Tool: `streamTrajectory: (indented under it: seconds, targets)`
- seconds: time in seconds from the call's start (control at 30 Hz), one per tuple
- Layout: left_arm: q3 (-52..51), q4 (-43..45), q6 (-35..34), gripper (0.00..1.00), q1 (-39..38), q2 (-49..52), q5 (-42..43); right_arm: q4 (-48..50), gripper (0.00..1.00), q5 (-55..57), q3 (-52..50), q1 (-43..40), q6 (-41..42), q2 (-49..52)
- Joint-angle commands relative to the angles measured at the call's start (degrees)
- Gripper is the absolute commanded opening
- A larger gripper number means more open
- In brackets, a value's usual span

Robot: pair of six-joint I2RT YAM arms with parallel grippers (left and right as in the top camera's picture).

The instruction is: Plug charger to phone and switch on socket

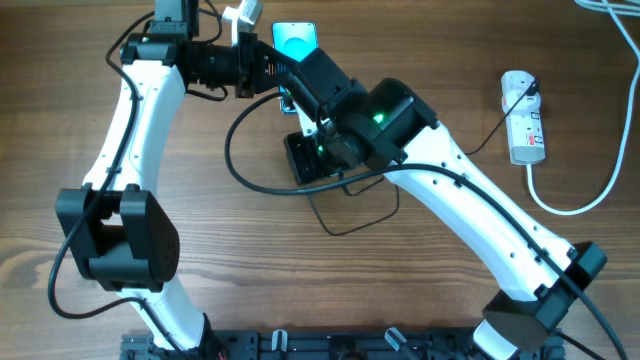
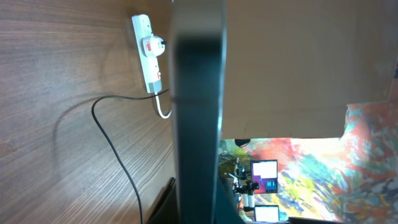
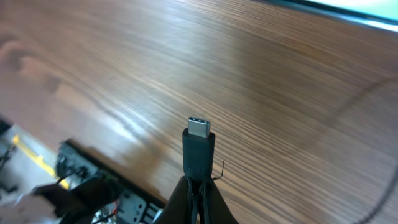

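- Right wrist view shows the right gripper point(image 3: 198, 190) clamped tight on the charger point(image 3: 199, 149), just behind its metal-tipped connector point(image 3: 199, 127), which sticks out free above the table point(image 3: 280, 81).
- That grip looks like the right place: the moulded collar is the only stiff part. The cable behind it is thin and limp, so it will trail and may tug the tip off line.
- The connector is light and small, and the metal tip would likely bend or scrape if pushed in crooked. It needs a straight, gentle push.
- Overhead, the phone point(image 1: 296, 40) sits at the far edge with its cyan screen lit, beside the left gripper point(image 1: 272, 68). Those jaws are together, apparently pinching the phone by its edges.
- The phone is rigid, smooth and probably slippery, with a breakable screen, so a firm edge grip suits it.
- The socket point(image 1: 524, 118) lies well apart on the right, with its white cord running off.
- Left wrist view has a blurred dark slab point(image 2: 198, 106) down the middle, probably the phone edge-on. No fingers can be made out there.
- The phone's port is not visible in any view, and overhead the right arm hides the connector.
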Motion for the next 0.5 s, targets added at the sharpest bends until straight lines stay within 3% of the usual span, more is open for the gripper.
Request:
streamTrajectory:
  seconds: [0.0, 0.47]
  targets:
    - [0.17, -0.11, 3.82, 0.04, 0.17, -1.6, 3.48, -0.07, 0.04, 5.79, 0.28, -0.35, 3.58, -0.92]
    - [0.17, -3.74, 8.26, 0.04, -0.7, -1.57, 4.98, 2.45, 0.04, 2.38, 0.28, -2.45, 3.3, -0.9]
